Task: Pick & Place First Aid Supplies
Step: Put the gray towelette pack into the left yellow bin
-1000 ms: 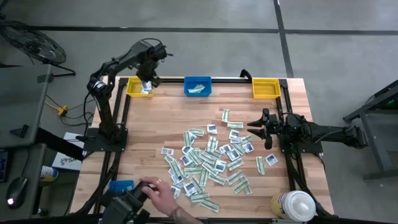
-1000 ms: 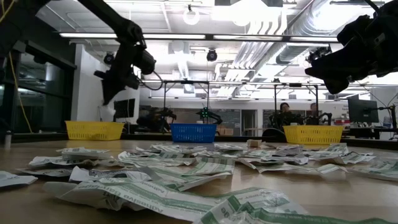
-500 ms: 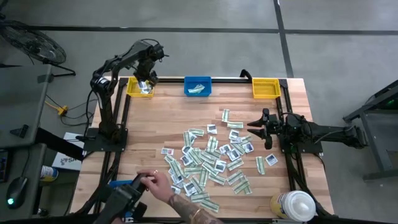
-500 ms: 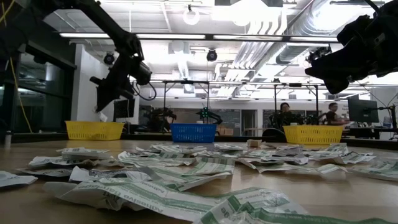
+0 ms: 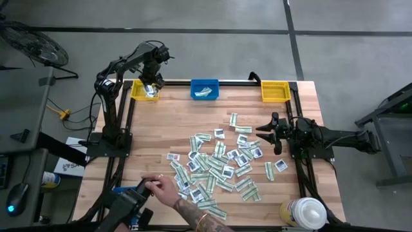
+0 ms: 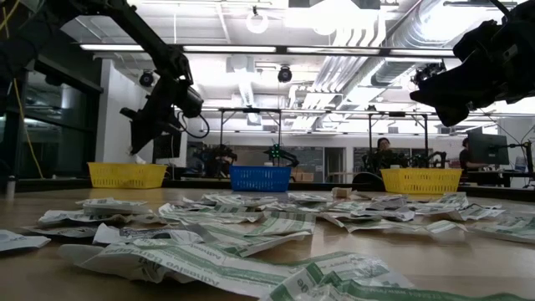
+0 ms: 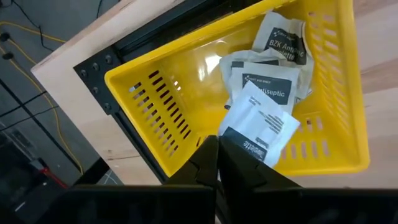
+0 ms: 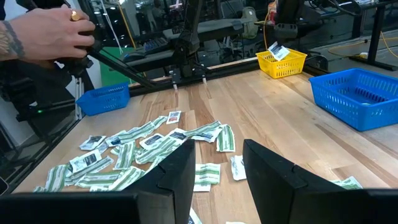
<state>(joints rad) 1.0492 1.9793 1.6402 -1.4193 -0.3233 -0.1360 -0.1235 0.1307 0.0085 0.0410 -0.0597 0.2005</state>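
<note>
The left gripper (image 5: 152, 89) hangs over the yellow bin (image 5: 144, 90) at the far left corner of the table (image 5: 193, 122). Its fingers are pressed together on the edge of a white packet (image 7: 258, 127). The packet dangles just above other white packets (image 7: 264, 78) that lie inside this bin.

The right gripper (image 5: 262, 134) waits in the air at the right side of the table. Its fingers (image 8: 177, 177) stand apart and hold nothing.

Most of the packets (image 5: 215, 164) lie in a loose heap in the middle of the table. Some are white squares and some are green-and-white strips. A few lie by themselves near the right gripper.

A blue bin (image 5: 205, 89) sits at the middle of the far edge with something pale in it. Another yellow bin (image 5: 275, 91) sits at the far right corner.

A person's hand (image 5: 162, 189) reaches in at the near left edge, close to the heap. A white-capped bottle (image 5: 302, 212) stands at the near right corner.
</note>
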